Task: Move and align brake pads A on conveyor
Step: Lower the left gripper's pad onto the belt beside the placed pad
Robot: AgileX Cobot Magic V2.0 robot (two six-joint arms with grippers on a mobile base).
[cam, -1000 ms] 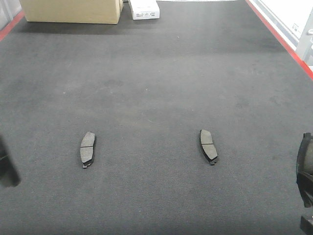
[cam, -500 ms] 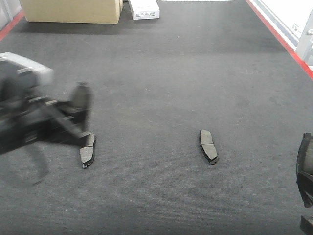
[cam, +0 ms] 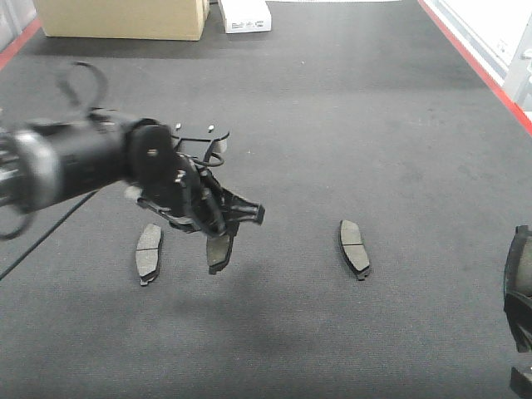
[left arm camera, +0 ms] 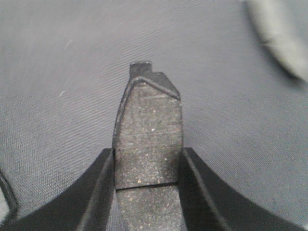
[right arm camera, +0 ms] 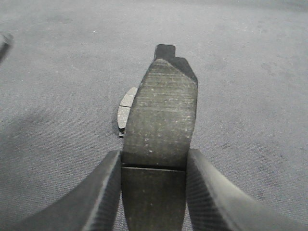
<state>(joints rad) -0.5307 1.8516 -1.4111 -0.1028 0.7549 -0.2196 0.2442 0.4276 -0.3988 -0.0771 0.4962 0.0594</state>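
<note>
Spanning most of the front view, the conveyor (cam: 332, 108) shows open dark felt between its red side edges, with a cardboard box (cam: 120, 18) and a white box (cam: 245, 15) at the far end. Two brake pads A lie flat, well apart: the left pad (cam: 149, 252) and the right pad (cam: 355, 248). The left gripper (cam: 223, 237) pinches a third pad (left arm camera: 148, 139) above the belt between them; half a second ago it was further left, over the left pad. The right gripper (right arm camera: 154, 190) clamps a fourth pad (right arm camera: 161, 115) at the right edge, unmoved.
</note>
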